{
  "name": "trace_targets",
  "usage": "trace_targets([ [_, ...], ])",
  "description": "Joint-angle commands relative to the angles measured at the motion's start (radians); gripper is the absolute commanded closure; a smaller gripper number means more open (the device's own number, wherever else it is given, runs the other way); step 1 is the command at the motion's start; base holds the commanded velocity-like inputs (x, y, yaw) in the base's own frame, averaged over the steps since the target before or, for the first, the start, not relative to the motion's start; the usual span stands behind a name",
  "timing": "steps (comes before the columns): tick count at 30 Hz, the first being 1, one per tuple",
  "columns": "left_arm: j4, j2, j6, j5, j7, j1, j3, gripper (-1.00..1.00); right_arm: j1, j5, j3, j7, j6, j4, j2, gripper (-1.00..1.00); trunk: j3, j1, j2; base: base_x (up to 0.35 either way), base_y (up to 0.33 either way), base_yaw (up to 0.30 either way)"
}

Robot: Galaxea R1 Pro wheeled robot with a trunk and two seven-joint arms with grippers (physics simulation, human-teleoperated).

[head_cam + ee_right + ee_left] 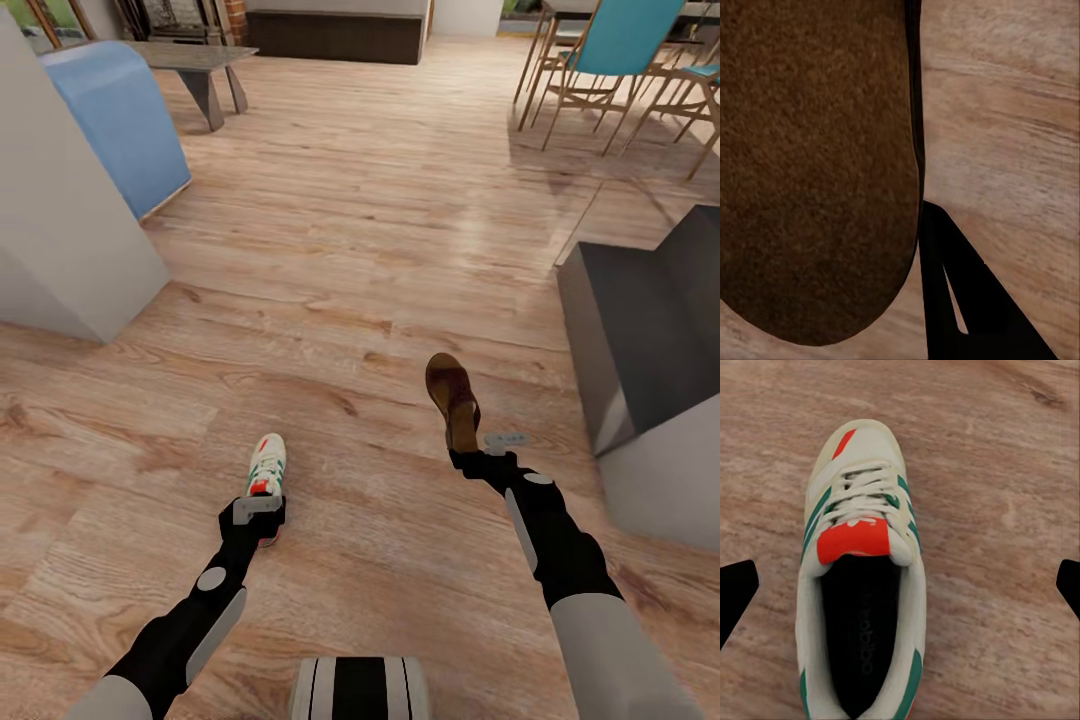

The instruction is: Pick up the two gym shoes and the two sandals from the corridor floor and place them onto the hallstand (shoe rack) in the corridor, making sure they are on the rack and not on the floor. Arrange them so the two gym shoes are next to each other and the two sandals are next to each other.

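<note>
You've got a white gym shoe (862, 577), green stripes, red tongue; brown sandal (452, 398); light grained wood floor (340, 250).

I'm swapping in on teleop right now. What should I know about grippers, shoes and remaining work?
Left gripper: at a gym shoe; the wrist view shows its fingers wide apart on either side of the shoe, so open, not gripping.
Right gripper: shut on a sandal, which looks lifted, toe forward.
Floor: the gym shoe seems to rest on it.
Done: sandal picked up.
Left: grasp this gym shoe, rack both, then fetch the other gym shoe and sandal and pair them.
</note>
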Motion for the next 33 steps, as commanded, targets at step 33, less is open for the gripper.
trace_targets([
  [33,0.014,0.006,-0.094,0.012,0.008,-0.001,-0.001,-1.0,0.0,0.007,-0.003,0.006,0.006,-0.002,0.0,1.0,-0.107,0.01,-0.005,0.0,0.0,0.006],
])
